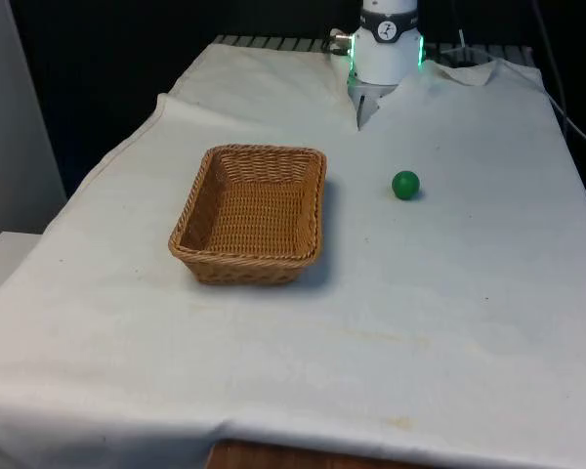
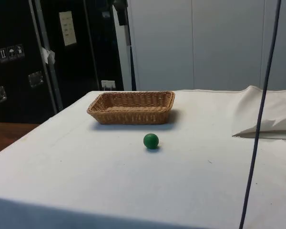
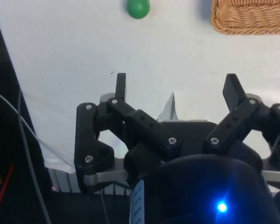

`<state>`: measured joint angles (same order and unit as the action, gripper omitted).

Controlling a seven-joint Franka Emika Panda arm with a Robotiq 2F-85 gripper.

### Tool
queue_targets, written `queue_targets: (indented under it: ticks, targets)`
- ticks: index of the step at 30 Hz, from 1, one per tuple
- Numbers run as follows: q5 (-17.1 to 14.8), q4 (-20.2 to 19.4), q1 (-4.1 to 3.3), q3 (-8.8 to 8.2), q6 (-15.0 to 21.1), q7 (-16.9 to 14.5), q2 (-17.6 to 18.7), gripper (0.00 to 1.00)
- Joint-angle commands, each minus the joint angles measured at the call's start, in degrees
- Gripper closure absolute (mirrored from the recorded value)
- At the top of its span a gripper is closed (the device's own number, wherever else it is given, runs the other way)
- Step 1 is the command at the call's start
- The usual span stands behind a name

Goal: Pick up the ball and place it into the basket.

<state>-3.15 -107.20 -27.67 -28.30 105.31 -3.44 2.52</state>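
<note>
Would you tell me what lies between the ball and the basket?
Nothing but bare white cloth separates the ball from the basket, as the front view shows.

A small green ball [image 1: 405, 185] rests on the white cloth, round and plain, well apart from the basket [image 1: 252, 214] and at about its 2 o'clock in the front view. The basket is a shallow rectangular tray of tan wicker, upright and open-topped, nothing inside it, sitting flat on the cloth
</note>
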Motion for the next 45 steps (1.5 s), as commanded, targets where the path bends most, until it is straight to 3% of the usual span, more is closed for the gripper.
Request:
queue_targets:
  ticks: [1, 2, 9, 10, 19, 30, 38, 39, 40, 45]
  targets:
    - [0.11, -0.34, 0.0, 0.17, 0.06, 0.17, -0.34, 0.0]
    - [1.32, -2.01, -0.29, 0.52, 1.09, 1.15, -1.95, 0.0]
    - [2.81, -6.53, -0.11, 1.89, 2.92, 2.58, -5.73, 0.0]
    - [1.72, -4.98, 0.0, 1.55, 1.66, 1.55, -4.35, 0.0]
    - [4.47, -11.8, 0.0, 3.21, 5.21, 4.07, -10.03, 0.0]
    - [3.84, -13.29, 0.06, 3.67, 5.16, 3.9, -11.23, 0.0]
    - [3.84, -16.16, 0.23, 3.72, 8.37, 4.35, -11.52, 0.0]
    - [3.78, -15.3, 0.17, 3.67, 6.99, 3.9, -11.23, 0.0]
    - [3.78, -16.73, 0.23, 3.72, 9.05, 4.41, -11.46, 0.0]
    - [3.61, -19.54, 0.23, 3.67, 12.72, 4.7, -10.94, 0.0]
